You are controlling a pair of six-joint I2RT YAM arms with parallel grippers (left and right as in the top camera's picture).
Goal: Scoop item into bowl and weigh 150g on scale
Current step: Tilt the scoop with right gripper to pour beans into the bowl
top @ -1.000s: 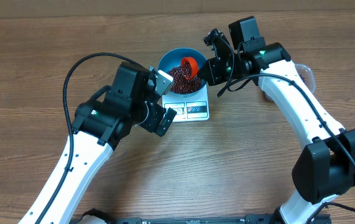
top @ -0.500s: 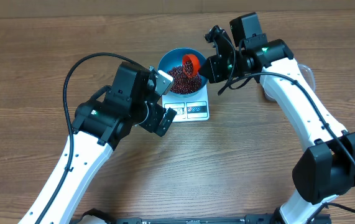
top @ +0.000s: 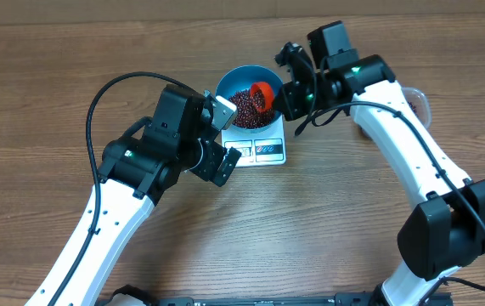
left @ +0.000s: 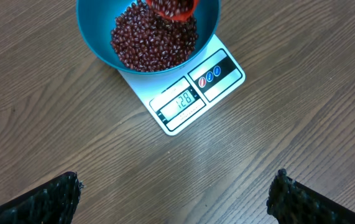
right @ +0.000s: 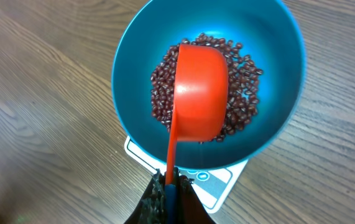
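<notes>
2 arms reach over the wooden table [top: 55, 85], both toward the middle of its far edge. My left hand [top: 228, 136] hangs just beside the near-left corner of the scale [left: 227, 74], its fingers spread wide and holding nothing. My right hand [right: 168, 193] is clamped tight on the thin handle of the red scoop [right: 199, 93]. A clear tub [top: 418, 100] shows only as a sliver near the table's right edge, mostly hidden behind my right arm.

The white scale lies flat, and the blue bowl [left: 90, 25] sits on its far half, leaving the near strip with the display [left: 180, 99] uncovered. The scoop is held above the middle of the bowl with its mouth tipped down, and I cannot tell whether it brushes the heap. The beans [left: 146, 43] make a dark red-brown pile in the bowl's bottom, and a few more show in the scoop's mouth.

The display reads 128, so I judge about 22 more are wanted for 150. To do this well I would:
- roll my wrist only slightly and let the beans trickle out, not dump them
- keep the scoop clear of the rim and the pile, since any touch would falsify the reading
- pause before 150 so the number can settle
- keep my left hand off the scale
</notes>
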